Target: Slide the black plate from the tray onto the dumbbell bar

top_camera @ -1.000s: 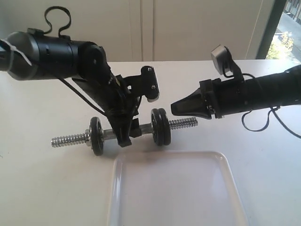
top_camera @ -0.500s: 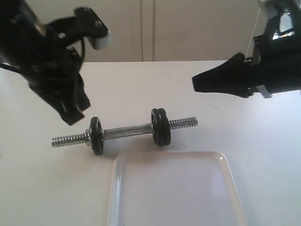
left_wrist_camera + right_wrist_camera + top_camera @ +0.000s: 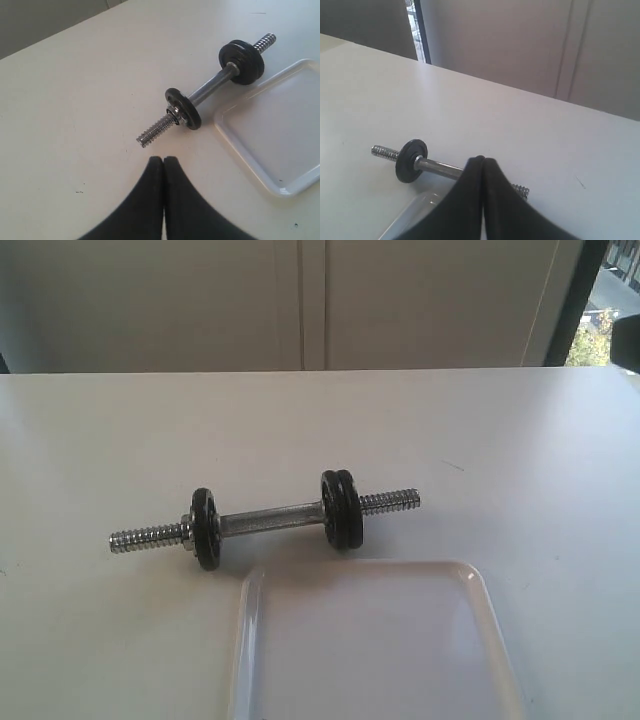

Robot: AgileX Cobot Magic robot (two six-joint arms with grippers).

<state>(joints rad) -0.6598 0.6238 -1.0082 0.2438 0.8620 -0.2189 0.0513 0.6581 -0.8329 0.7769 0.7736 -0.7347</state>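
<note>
Fingers point(image 3: 150, 200) of the left gripper point(image 3: 163, 159) and of the right gripper point(image 3: 481, 159) are pressed together, holding nothing, above the tabletop point(image 3: 120, 440). The visible part of the tray point(image 3: 360, 565) bears no disc. The dumbbell bar point(image 3: 270, 522) just beside it carries two discs at one end, so the black plate point(image 3: 348, 512) seems already on and the task done.

Left jaws pressed together, tips touching, right jaws likewise pressed together, both angled downward

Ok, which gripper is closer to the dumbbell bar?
Left, likely, though it's close. The left gripper, shut, points at the single-disc threaded end of the dumbbell bar; the right gripper, shut, lines up with its two-disc end. Only the right one shows, in part, in the exterior view.
</note>
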